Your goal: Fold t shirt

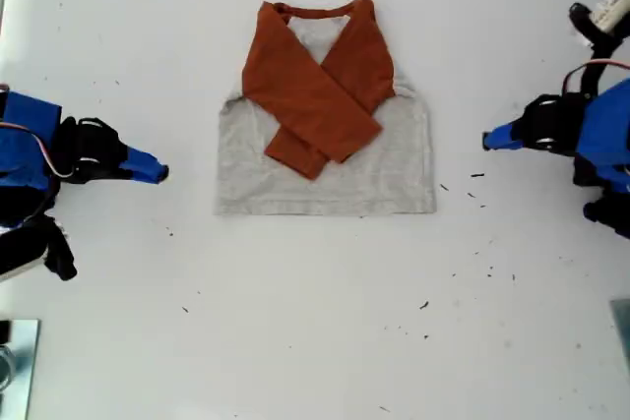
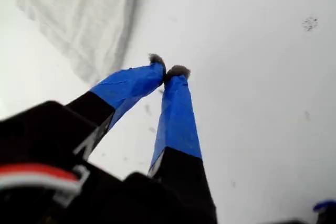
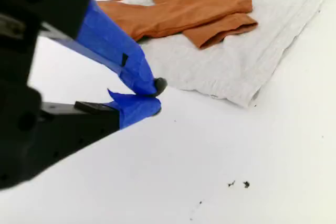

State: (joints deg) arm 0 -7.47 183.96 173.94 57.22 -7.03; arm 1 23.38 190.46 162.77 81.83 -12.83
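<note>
While both blue-taped grippers, my first gripper (image 2: 169, 69) and my second gripper (image 3: 156, 97), rest closed and empty, the soft heather-grey t shirt (image 1: 325, 169) lies flat, rust-orange sleeves crossed.

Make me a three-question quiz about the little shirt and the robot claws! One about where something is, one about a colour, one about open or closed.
1. Where do the sleeves of the t shirt lie?
A. Spread out on the table
B. Crossed over the shirt's front
C. Tucked underneath

2. What colour are the sleeves?
A. Rust-orange
B. Green
C. Blue

3. How is my first gripper right now?
A. Wide open
B. Shut on the shirt
C. Shut with nothing in it

Answers:
1 B: the exterior view shows both sleeves folded across each other on the grey body.
2 A: they are rust-orange, like the collar, against light grey cloth.
3 C: the first wrist view shows its blue fingertips touching above bare table, off the shirt. My second gripper is also shut and empty beside the shirt's hem.
</note>
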